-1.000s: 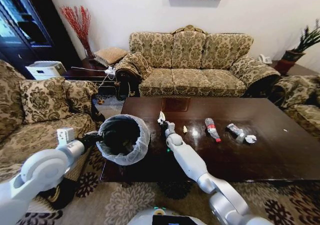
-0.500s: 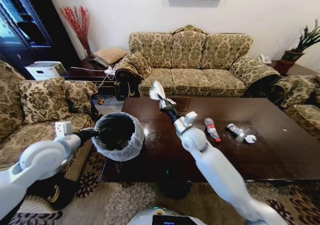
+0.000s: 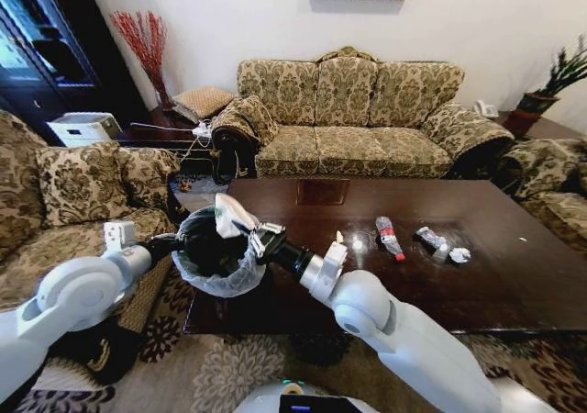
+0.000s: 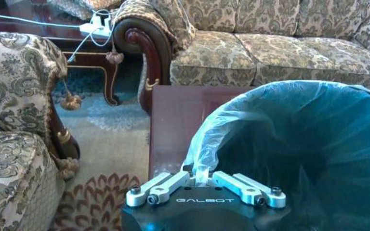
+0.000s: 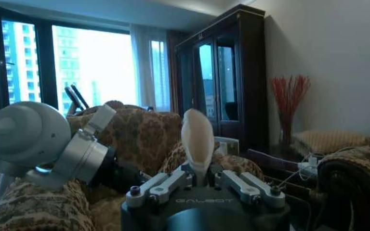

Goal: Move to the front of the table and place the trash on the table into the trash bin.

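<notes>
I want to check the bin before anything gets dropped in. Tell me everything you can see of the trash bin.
The trash bin is round and black, lined with a translucent whitish plastic bag folded over its rim. The left gripper is shut on that rim, holding the bin off the floor beside the table's left end, its mouth tilted toward the table. Its inside looks dark. The right gripper, shut on a white wrapper, is at the opening.
</notes>
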Controlling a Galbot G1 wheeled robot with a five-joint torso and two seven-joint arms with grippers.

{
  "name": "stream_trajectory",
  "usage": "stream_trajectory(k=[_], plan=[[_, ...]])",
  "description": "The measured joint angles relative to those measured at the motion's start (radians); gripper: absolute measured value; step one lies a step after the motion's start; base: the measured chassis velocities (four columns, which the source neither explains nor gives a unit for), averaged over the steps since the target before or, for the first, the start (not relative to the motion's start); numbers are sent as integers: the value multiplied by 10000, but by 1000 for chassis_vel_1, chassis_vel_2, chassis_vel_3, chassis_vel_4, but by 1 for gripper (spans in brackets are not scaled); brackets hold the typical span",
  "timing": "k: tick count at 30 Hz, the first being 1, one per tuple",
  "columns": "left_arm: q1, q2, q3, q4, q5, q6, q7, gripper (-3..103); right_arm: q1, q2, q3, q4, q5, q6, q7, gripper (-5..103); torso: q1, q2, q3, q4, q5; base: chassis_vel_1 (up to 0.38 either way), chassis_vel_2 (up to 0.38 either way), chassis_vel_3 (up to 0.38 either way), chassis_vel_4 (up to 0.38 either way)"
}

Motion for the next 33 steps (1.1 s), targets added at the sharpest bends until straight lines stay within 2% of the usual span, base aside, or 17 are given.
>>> stream_trajectory(k=[2, 5, 9, 11, 12, 13, 14, 16, 18, 20, 21, 22, 24, 26, 27, 29, 33], plan=[[0, -20, 0, -1, 2, 0, -3, 0, 21, 8, 0, -4, -10, -15, -4, 13, 0, 0, 0, 0, 0, 0, 0, 0, 0], [5, -111, 4, -21, 16, 1, -3, 0, 50, -33, 37, 49, -58, -24, -13, 28, 1, 0, 0, 1, -2, 0, 0, 0, 0], [14, -147, 5, -48, 34, 4, -3, 0, 15, -97, 64, 125, -98, 42, -46, 40, 1, 0, 0, 1, -2, 0, 0, 0, 0], [14, -172, 5, -54, 45, 6, -3, 0, -114, -143, 108, 153, -116, 570, -237, 44, 1, 0, 0, 1, -1, 0, 0, 0, 0], [14, -192, 5, -44, 56, 7, -1, 0, -219, -147, 179, 160, -162, 1069, -412, 56, 1, 0, 0, 0, 0, 0, 0, 0, 0], [61, -333, -54, -3, 99, 7, -2, 0, -678, -93, 602, 300, -407, 2263, -724, 61, 1, 0, 0, 0, -1, 0, 0, 0, 0], [61, -333, -54, -3, 99, 7, -2, 0, -678, -93, 602, 300, -407, 2263, -724, 61, 1, 0, 0, 0, -1, 0, 0, 0, 0], [87, -441, -89, 9, 127, 9, -4, 0, -1257, -108, 1074, 524, -495, 2990, -679, 66, 1, 0, 0, 3, 0, 0, 0, 0, 0], [90, -513, -95, 19, 182, 10, 18, 0, -2211, -206, 2027, 649, -532, 3479, -156, 78, -1, 0, -1, 1, -1, 0, 0, 0, 0], [85, -525, -84, 22, 215, 10, 35, 0, -2607, -248, 2442, 492, -642, 3557, 202, 83, -2, 1, -1, 0, -2, 0, 0, 0, 0], [61, -537, -42, 22, 239, 9, 47, 0, -3125, -248, 3004, 33, -879, 3530, 746, 88, -2, 0, -1, -1, 1, 0, 0, 0, 0], [61, -537, -42, 22, 239, 9, 47, 0, -3125, -248, 3004, 33, -879, 3530, 746, 88, -2, 0, -1, -1, 1, 0, 0, 0, 0], [24, -553, 3, -26, 254, 7, 58, 0, -3810, -139, 3755, -1058, -957, 3439, 1354, 97, -1, -1, 0, 0, 2, 0, 0, 0, 0], [33, -588, 7, -105, 263, 2, 72, 0, -4268, 70, 4463, -2499, -1120, 3776, 1539, 100, 2, -2, 1, -3, -1, 0, 0, 0, 0], [33, -588, 7, -105, 263, 2, 72, 0, -4268, 70, 4463, -2499, -1120, 3776, 1539, 100, 2, -2, 1, -3, -1, 0, 0, 0, 0], [49, -630, 8, -115, 317, -5, 131, 0, -4186, 237, 4704, -3955, -1314, 4290, 1493, 100, 0, -2, 0, -3, -3, 0, 0, 0, 0], [49, -674, 93, -95, 436, -25, 188, 0, -3590, 563, 4718, -5870, -1282, 4670, 1670, 100, 0, -3, 2, 2, 1, 0, 0, 0, 0]])
